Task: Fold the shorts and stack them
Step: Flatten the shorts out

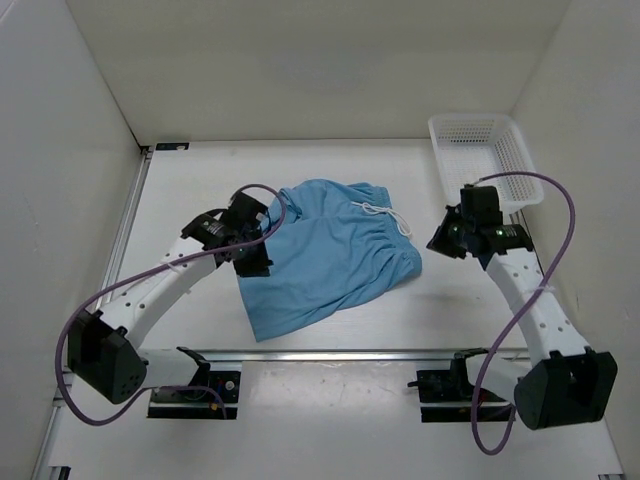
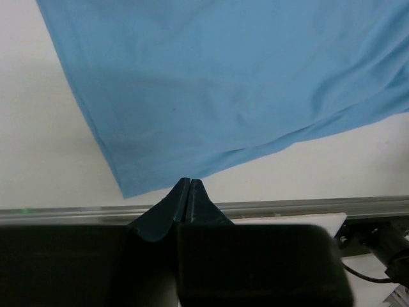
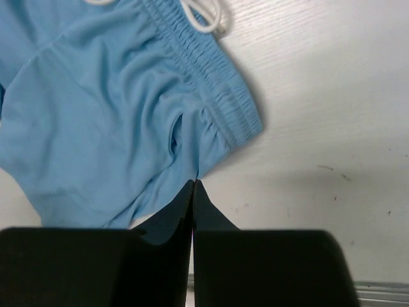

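The light blue shorts [image 1: 330, 255] lie spread out, a little rumpled, on the white table, with the gathered waistband [image 3: 211, 70] and white drawstring [image 1: 385, 215] on their right side. My left gripper [image 1: 255, 260] hovers at the shorts' left edge, shut and empty. In the left wrist view its tips [image 2: 190, 183] sit just off the hem of the shorts [image 2: 223, 83]. My right gripper [image 1: 438, 243] is to the right of the waistband, shut and empty. In the right wrist view its tips [image 3: 193, 185] are level with the edge of the shorts [image 3: 108, 128].
A white mesh basket [image 1: 480, 150] stands at the back right, behind my right arm. A metal rail [image 1: 350, 353] runs along the near edge of the table. White walls close in the back and both sides.
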`<control>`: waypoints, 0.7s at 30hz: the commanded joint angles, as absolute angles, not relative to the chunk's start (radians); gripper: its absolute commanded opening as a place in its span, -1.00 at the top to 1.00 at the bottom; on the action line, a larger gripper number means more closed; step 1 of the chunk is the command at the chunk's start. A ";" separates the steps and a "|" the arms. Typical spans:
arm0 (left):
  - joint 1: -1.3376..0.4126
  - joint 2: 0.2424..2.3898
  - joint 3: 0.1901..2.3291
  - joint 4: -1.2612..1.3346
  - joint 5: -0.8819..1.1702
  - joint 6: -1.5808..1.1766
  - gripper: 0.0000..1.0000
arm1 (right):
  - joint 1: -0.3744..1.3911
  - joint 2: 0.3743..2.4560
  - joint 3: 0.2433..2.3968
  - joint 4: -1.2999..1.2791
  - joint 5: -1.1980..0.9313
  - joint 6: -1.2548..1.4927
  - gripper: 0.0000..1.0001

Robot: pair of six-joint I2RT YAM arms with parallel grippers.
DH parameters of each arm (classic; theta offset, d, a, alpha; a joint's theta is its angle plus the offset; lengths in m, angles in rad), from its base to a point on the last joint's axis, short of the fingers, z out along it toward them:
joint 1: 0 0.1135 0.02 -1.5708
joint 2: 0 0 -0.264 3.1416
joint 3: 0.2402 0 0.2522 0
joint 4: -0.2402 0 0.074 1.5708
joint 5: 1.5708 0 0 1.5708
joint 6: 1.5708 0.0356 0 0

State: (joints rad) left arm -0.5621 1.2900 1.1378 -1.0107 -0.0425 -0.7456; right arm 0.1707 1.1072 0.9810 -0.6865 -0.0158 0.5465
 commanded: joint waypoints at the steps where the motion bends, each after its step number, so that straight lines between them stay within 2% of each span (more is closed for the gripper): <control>1: -0.558 1.296 1.051 -1.043 -0.031 -0.827 0.78 | 0.176 1.189 1.032 -0.765 0.063 0.520 1.00; 2: -0.558 1.296 0.972 -1.029 0.015 -0.880 0.74 | 0.176 1.213 1.032 -0.765 0.063 0.520 1.00; 3: -0.558 1.281 0.928 -1.011 0.046 -0.906 0.61 | 0.176 1.224 1.043 -0.765 0.063 0.534 1.00; 5: -0.558 1.264 0.810 -0.936 0.133 -0.971 0.17 | 0.186 1.275 1.071 -0.764 -0.023 0.523 1.00; 6: -0.558 1.255 0.784 -0.911 0.155 -0.985 -0.49 | 0.195 1.299 1.104 -0.764 -0.055 0.523 0.96; 7: -0.558 1.255 0.767 -0.894 0.164 -0.997 -0.77 | 0.207 1.359 1.123 -0.764 -0.072 0.512 0.85; 8: -0.558 1.255 0.758 -0.882 0.164 -1.006 -0.95 | 0.230 1.394 1.146 -0.764 -0.072 0.512 0.74; 10: -0.569 1.290 0.758 -0.882 0.164 -1.006 -1.00 | 0.241 1.496 1.192 -0.764 -0.046 0.524 0.52; 11: -0.569 1.304 0.749 -0.870 0.164 -1.006 -1.00 | 0.250 1.529 1.201 -0.764 -0.046 0.525 0.28; 12: -0.569 1.318 0.739 -0.850 0.164 -1.006 -1.00 | 0.250 1.558 1.201 -0.764 -0.046 0.538 0.16; 14: -0.578 1.368 0.718 -0.822 0.173 -1.006 -1.00 | 0.250 1.623 1.212 -0.764 -0.046 0.557 0.13; 16: -0.588 1.435 0.707 -0.773 0.182 -1.006 -0.96 | 0.274 1.667 1.221 -0.750 -0.037 0.557 -0.39; 17: -0.588 1.459 0.707 -0.761 0.183 -1.006 -0.89 | 0.284 1.686 1.236 -0.750 -0.019 0.557 -0.44; 20: -0.588 1.531 0.716 -0.730 0.183 -0.996 -0.65 | 0.293 1.752 1.252 -0.750 0.023 0.557 -0.41; 21: -0.588 1.542 0.729 -0.730 0.183 -0.996 -0.41 | 0.293 1.772 1.252 -0.750 0.023 0.557 -0.27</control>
State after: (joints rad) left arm -0.5804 1.4994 0.7357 -0.8326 0.1905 -1.0012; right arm 0.2810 1.7477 1.2034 -0.7422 -0.0078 0.5495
